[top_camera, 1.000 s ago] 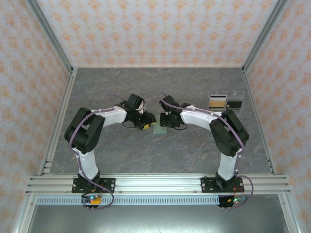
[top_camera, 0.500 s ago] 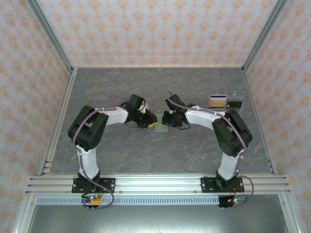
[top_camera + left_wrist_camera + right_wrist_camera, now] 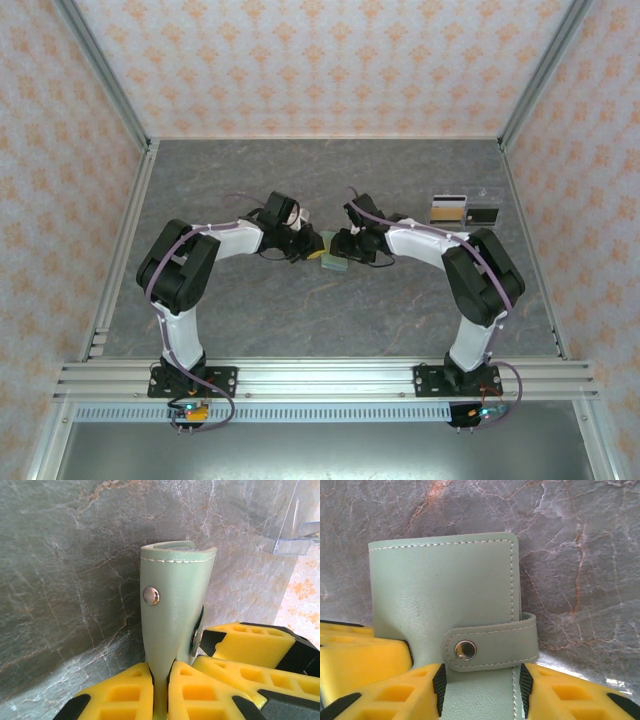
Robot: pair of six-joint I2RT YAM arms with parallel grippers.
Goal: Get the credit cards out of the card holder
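- the wallet (image 3: 170, 605), its strap (image 3: 490, 649) snapped shut, is held over the middle of the table (image 3: 300, 320).
- the left gripper (image 3: 160, 672) is clamped on one edge.
- the right gripper (image 3: 481, 680) is set astride it, fingers apart; whether it grips cannot be told.
- two cards (image 3: 450, 208) are seen far right.

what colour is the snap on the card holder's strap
Shiny silver snap on the sage-green card holder; best in the right wrist view.

I count one card holder (image 3: 445, 590); two credit cards (image 3: 449, 209) out loose; one clear stand (image 3: 295, 525). Two grippers: one left gripper (image 3: 160, 672); one right gripper (image 3: 480, 680).
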